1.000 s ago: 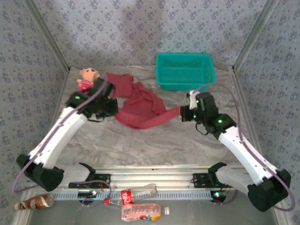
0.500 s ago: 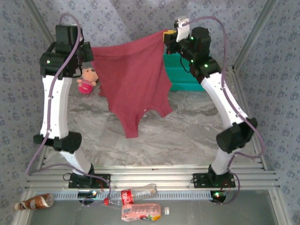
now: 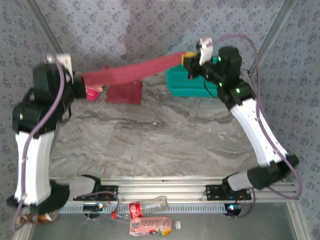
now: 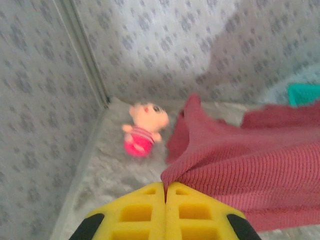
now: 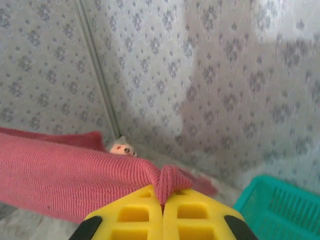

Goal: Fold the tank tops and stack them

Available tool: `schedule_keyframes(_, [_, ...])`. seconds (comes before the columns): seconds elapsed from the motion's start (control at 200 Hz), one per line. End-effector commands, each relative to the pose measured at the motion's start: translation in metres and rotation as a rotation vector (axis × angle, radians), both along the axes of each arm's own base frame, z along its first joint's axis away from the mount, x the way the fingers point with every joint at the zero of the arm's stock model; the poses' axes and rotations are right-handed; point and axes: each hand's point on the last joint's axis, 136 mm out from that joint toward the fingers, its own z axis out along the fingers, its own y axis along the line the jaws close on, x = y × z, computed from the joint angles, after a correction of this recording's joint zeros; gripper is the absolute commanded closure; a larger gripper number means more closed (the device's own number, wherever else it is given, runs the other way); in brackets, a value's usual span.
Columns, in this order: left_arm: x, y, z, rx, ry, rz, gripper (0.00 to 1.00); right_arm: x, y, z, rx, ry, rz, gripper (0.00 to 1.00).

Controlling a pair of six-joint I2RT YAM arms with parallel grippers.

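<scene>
My left gripper (image 4: 165,186) has its fingers pressed together on one corner of the tank top (image 3: 142,69). My right gripper (image 5: 162,194) pinches the opposite corner. The tank top is stretched between both grippers above the back of the table (image 3: 165,140), spanning from the pink doll (image 3: 93,91) to the teal basket (image 3: 187,86). Another tank top lies folded beside the doll.

A top (image 3: 140,67) spans between left tool (image 3: 77,80) and right tool (image 3: 187,60), above the table's (image 3: 160,140) far side; doll (image 3: 93,91) far left, basket (image 3: 186,86) far right.
</scene>
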Motion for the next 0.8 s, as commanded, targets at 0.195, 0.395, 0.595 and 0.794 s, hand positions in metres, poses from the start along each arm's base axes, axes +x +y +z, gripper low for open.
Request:
schedule_keyframes(0.195, [-0.087,-0.115,-0.261,-0.207,0.507,-0.198,1.0,-0.086,-0.095,-0.307,-0.181,0.925,-0.255,1.0])
schedule_keyframes(0.395, [-0.144,-0.186,-0.335,-0.141,0.686,-0.361,1.0,-0.114,-0.125,-0.378,-0.224,1.138,-0.39,0.99])
schedule_keyframes(0.595, [-0.156,-0.248,-0.348,-0.175,0.774,-0.524,1.0,-0.104,-0.158,-0.401,-0.229,1.176,-0.529,0.99])
schedule_keyframes(0.794, [-0.18,-0.291,-0.365,-0.151,0.915,-0.694,0.95,-0.09,-0.172,-0.393,-0.282,1.156,-0.539,0.96])
